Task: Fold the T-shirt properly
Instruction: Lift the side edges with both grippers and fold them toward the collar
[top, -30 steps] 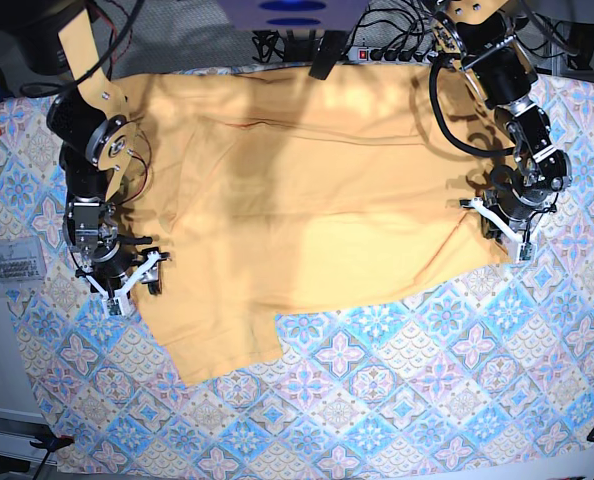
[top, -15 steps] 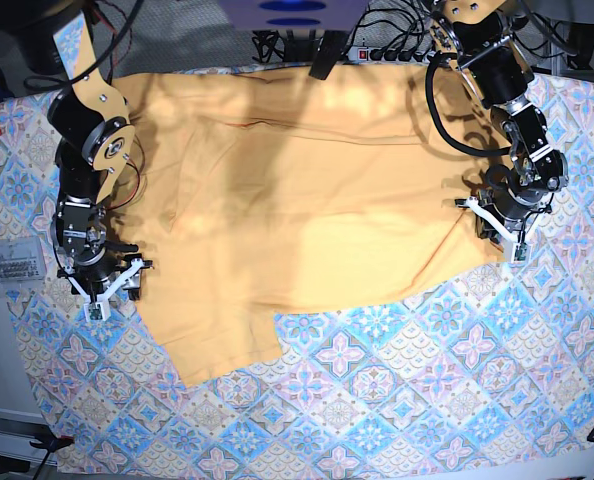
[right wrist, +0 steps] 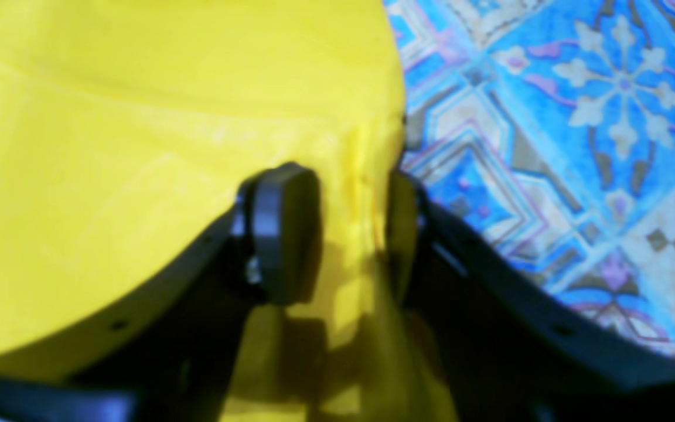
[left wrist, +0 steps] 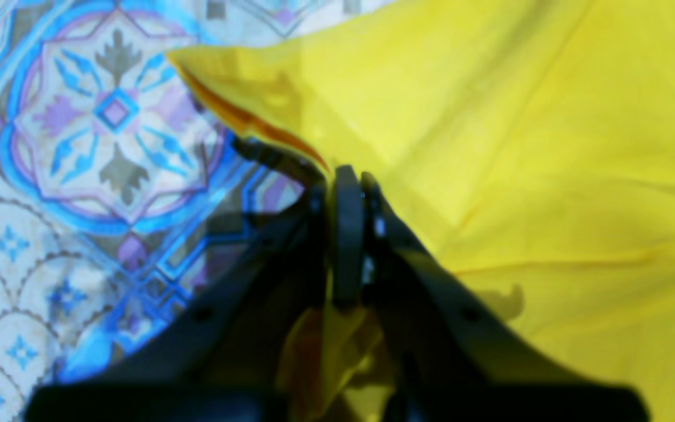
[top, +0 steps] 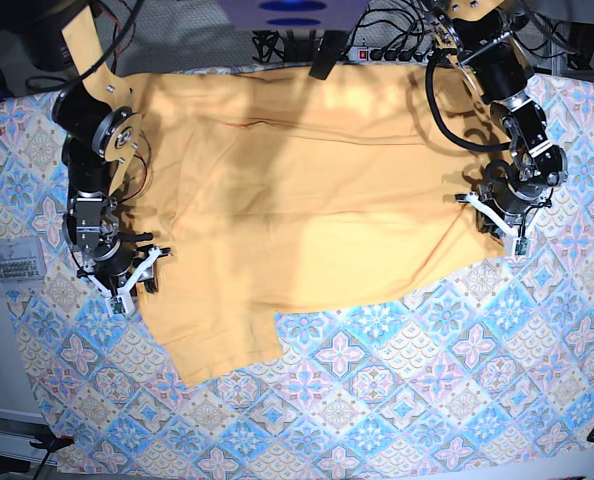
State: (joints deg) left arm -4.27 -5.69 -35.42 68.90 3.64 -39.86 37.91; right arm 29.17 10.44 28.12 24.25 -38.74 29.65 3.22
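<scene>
Pinching the T-shirt (top: 307,200) hem, the left gripper (left wrist: 346,193) holds limp, light cloth; the right gripper (right wrist: 343,234) straddles its edge, half-parted.

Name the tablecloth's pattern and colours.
Tablecloth: blue, pink and white floral tiles; clearest in the base view.

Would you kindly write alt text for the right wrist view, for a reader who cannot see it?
Close-up, slightly blurred: the right tool straddles the edge of the yellow T-shirt, with a strip of cloth between its two dark pads and a gap visible. The blue-pink patterned tablecloth fills the right of the frame.
</scene>
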